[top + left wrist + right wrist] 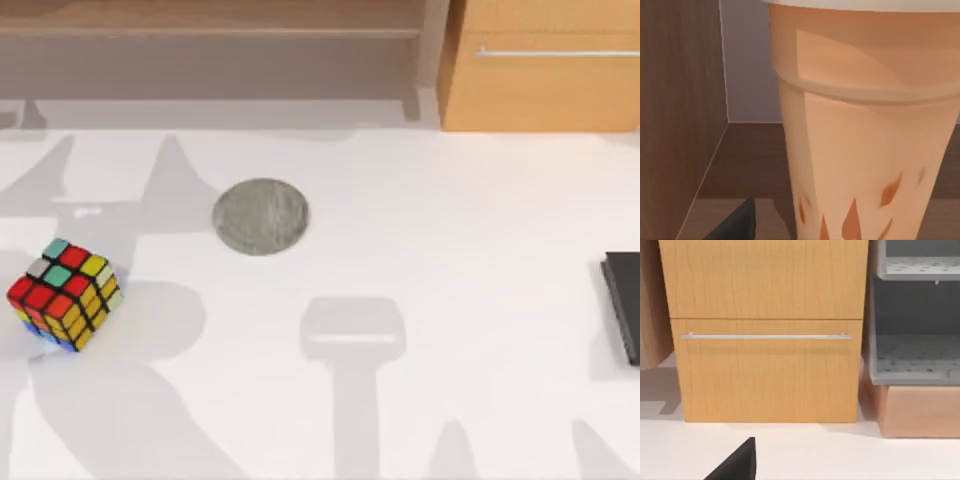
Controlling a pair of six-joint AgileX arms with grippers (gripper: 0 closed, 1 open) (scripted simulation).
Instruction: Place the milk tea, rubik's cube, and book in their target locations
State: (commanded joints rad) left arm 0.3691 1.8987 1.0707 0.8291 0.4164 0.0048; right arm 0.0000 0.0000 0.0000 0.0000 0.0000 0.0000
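The rubik's cube (pixel 64 294) sits nearest in the top view, at the worktop's (pixel 450 300) left edge: a small blocky 3x3 puzzle with a black grid and glossy red, yellow, orange, green and white stickers, standing turned so a corner faces forward. The worktop is smooth, matte white, crossed by soft grey shadows. At the right edge lies a flat black slab (pixel 624 305), thin and straight-sided, cut off by the frame. Farther back, left of centre and well apart from the cube, rests the round grey coaster (pixel 261 216), speckled like stone and bare on top. Behind it runs a low wooden shelf (pixel 210 30) with pale boards, and at the back right stands an orange-toned wooden drawer cabinet (pixel 540 85) with a thin metal bar handle (pixel 555 52).

In the left wrist view the milk tea (pixel 865 135) looms very close: a tapered orange-tan cup with a stepped collar under a pale rim and darker triangular marks low on its side, standing on a dark brown wood-grain shelf floor beside a matching side wall. A dark wedge of the left gripper (pixel 737 225) shows at the frame's edge; whether its jaws are open or closed cannot be told.

The right wrist view faces the drawer cabinet, with a grey speckled shelf unit (pixel 915 340) beside it. A dark wedge of the right gripper (pixel 737 462) shows; its jaws' state cannot be told.
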